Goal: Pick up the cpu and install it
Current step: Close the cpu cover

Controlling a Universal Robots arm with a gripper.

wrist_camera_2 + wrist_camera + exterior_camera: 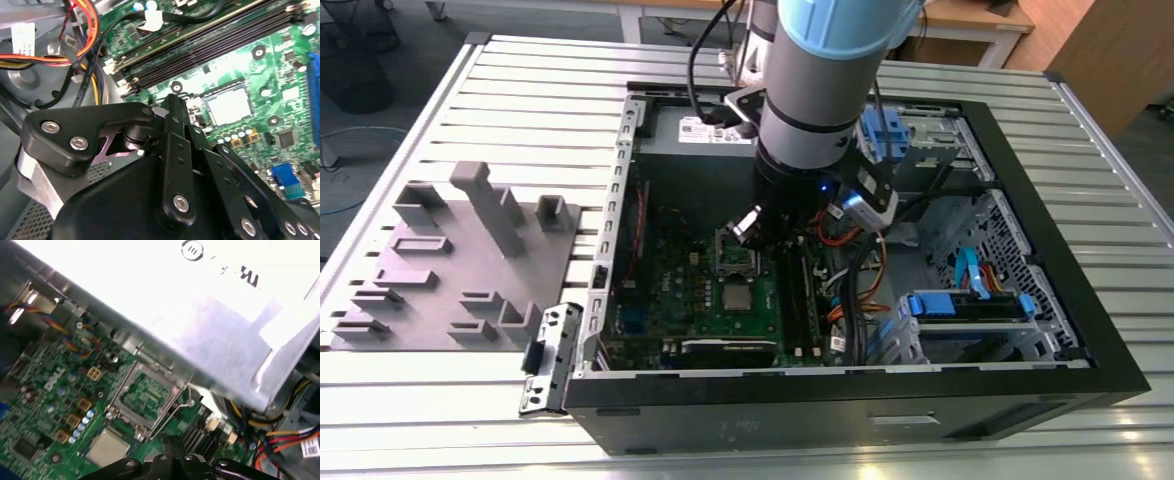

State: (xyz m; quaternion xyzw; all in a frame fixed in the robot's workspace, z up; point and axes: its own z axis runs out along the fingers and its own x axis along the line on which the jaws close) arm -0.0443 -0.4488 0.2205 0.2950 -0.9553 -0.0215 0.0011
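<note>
Here my gripper (750, 233) hangs low over the middle of the board (674, 300); it is closed and holds nothing. The cpu (738, 298) lies flat beside the open frame (122, 412), just off my tip toward the board's near edge in the exterior view.

No print legible except "DELL" on the circuit board: faint marks on the metal box (225, 315) beside the circuit board (45, 390); a white tag (310, 446) beside that board, unreadable.

One cpu (107, 446), one socket (145, 397), one motherboard (45, 390), one case (854, 405).
</note>
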